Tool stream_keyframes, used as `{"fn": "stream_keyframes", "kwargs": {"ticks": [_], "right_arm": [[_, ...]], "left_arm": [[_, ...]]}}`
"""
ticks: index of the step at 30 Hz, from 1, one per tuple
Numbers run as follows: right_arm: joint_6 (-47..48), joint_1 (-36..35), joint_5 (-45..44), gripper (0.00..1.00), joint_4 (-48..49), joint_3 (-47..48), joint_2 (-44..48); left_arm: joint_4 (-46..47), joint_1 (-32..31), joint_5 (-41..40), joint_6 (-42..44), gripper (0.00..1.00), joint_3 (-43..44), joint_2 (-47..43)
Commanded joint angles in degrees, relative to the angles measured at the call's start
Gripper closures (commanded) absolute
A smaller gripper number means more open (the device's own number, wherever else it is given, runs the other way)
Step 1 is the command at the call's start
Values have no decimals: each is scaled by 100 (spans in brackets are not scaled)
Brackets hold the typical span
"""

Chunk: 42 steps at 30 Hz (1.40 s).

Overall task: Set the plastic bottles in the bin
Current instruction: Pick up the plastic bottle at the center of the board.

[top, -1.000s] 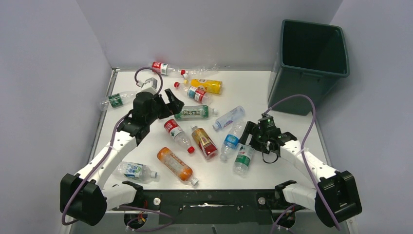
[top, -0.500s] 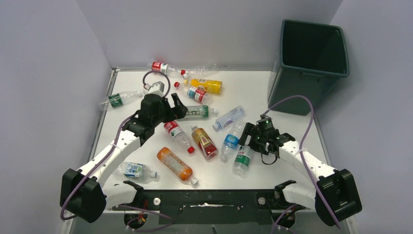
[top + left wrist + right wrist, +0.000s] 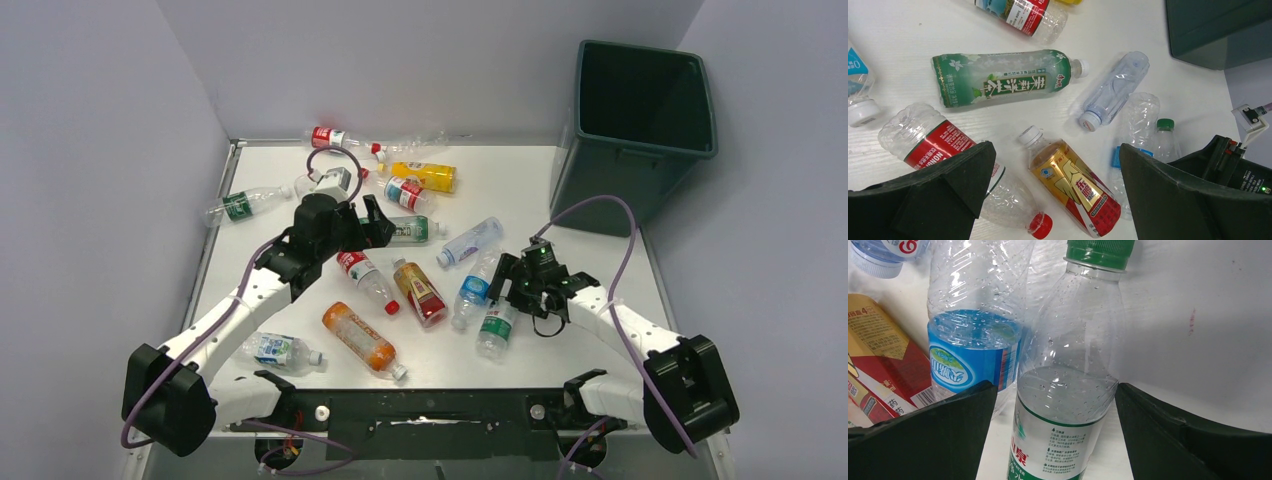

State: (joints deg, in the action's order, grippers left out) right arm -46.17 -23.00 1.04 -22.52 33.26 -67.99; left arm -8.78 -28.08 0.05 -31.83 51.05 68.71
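While the top view takes in the whole table (image 3: 510, 185), only the wrist views show jaw detail. Far left lies the green-label bottle (image 3: 240, 205) and near left the pale-label bottle (image 3: 275, 350), both seen from the top only. The left gripper (image 3: 372, 230) sits left of centre with its jaws wide apart and nothing in them. Its wrist view looks down on the gold-red bottle (image 3: 1073, 187) between the fingers, the red-label bottle (image 3: 933, 142) partly hidden by one finger, and the green tea bottle (image 3: 998, 82) beyond; from the top, the gripper covers the tea bottle's base. The orange bottle (image 3: 360, 340) near shows from the top only, and the yellow bottle (image 3: 425, 175) far also shows at the edge of the left wrist view. The right gripper (image 3: 508, 293) is right of centre with its jaws spread. Its wrist view shows the fingers either side of the green-cap bottle (image 3: 1068, 390), and I cannot tell whether they touch it. The blue-label bottle (image 3: 975, 355) lies just beside it on the left. The bin (image 3: 635, 120) stands upright far right. All these bottles lie on the table outside it.
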Motion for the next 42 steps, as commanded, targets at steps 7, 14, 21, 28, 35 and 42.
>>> {"fn": "stream_keyframes", "kwargs": {"ticks": [7,14,21,28,35,42], "right_arm": [[-26,-84,-52,11,365,-38,-228],[-24,-116,-55,25,351,-17,-264],[22,-126,-63,38,356,-2,-308],[249,-127,-225,57,47,357,-146],[410,-173,-451,58,-465,902,139],[632,-212,-561,58,-822,1324,462]], "left_arm": [[213,-23,-125,134,2,204,52],[249,-23,-59,144,2,184,138],[300,-23,-223,129,2,125,126],[308,-23,-306,106,2,239,340],[350,-23,-298,115,2,198,380],[281,-20,-316,133,2,217,286]]}}
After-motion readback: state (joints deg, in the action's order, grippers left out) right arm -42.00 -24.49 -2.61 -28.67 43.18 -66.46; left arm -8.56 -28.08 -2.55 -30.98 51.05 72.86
